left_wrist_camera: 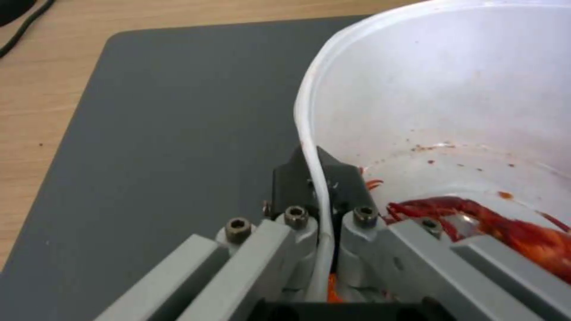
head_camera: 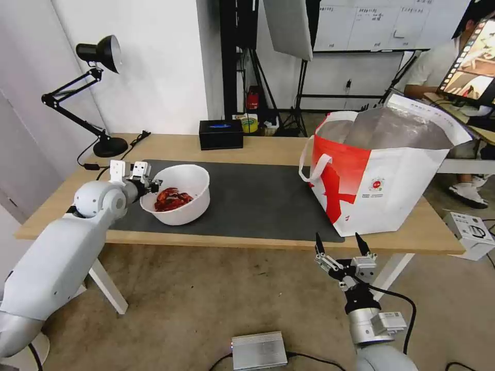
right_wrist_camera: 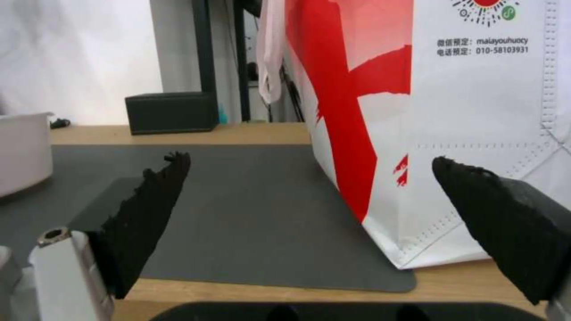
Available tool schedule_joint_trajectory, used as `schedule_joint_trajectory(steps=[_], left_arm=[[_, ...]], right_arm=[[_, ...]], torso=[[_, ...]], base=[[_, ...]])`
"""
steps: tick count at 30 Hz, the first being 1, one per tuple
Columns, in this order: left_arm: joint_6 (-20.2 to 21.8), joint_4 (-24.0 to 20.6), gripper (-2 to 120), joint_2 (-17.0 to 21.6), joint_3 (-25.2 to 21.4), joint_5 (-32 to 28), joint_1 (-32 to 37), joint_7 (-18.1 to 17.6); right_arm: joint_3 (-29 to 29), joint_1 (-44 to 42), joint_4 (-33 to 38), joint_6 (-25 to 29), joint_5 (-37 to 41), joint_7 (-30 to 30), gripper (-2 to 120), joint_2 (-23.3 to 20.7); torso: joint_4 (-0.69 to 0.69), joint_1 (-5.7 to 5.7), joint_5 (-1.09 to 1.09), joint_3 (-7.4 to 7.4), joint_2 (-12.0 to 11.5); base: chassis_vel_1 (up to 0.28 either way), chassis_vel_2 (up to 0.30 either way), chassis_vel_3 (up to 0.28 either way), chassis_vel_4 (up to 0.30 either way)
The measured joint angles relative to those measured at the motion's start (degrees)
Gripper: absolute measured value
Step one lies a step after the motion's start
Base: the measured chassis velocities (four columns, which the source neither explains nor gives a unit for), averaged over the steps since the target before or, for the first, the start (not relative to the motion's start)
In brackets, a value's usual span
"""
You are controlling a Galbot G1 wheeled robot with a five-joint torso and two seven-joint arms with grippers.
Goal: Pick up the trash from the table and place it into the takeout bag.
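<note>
Left gripper (head_camera: pixel 153 184) on red-flecked white bowl (head_camera: pixel 193 180)

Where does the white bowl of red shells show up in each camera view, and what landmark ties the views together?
Head view: white bowl on the dark grey mat, left of centre, left gripper at its rim.
Left wrist view: bowl up close, rim clamped between the fingers.
Right wrist view: a sliver of the bowl at the edge.
Shared landmark: the mat.

White walls (head_camera: pixel 154 62), a brown concrete floor (head_camera: pixel 206 299), a black desk lamp (head_camera: pixel 98 54), tripod stands (head_camera: pixel 296 103) and a whiteboard (head_camera: pixel 371 23) behind.
</note>
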Motion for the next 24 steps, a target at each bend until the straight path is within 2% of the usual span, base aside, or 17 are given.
schedule_joint_trajectory(steps=[13, 24], left_arm=[[0.43, -7.54, 0, 0.81, -6.05, -3.7, 7.58, -0.21], [0.4, -18.29, 0, 1.85, -15.88, -13.99, 19.15, -3.75]], right_arm=[[0.0, 0.0, 0.0, 0.0, 0.0, 0.0, 100, -0.01], [0.0, 0.0, 0.0, 0.0, 0.0, 0.0, 100, 0.0]], torso=[[0.0, 0.0, -0.01, 0.01, 0.0], [0.01, 0.0, 0.0, 0.0, 0.0]], base=[[0.0, 0.0, 0.0, 0.0], [0.0, 0.0, 0.0, 0.0]])
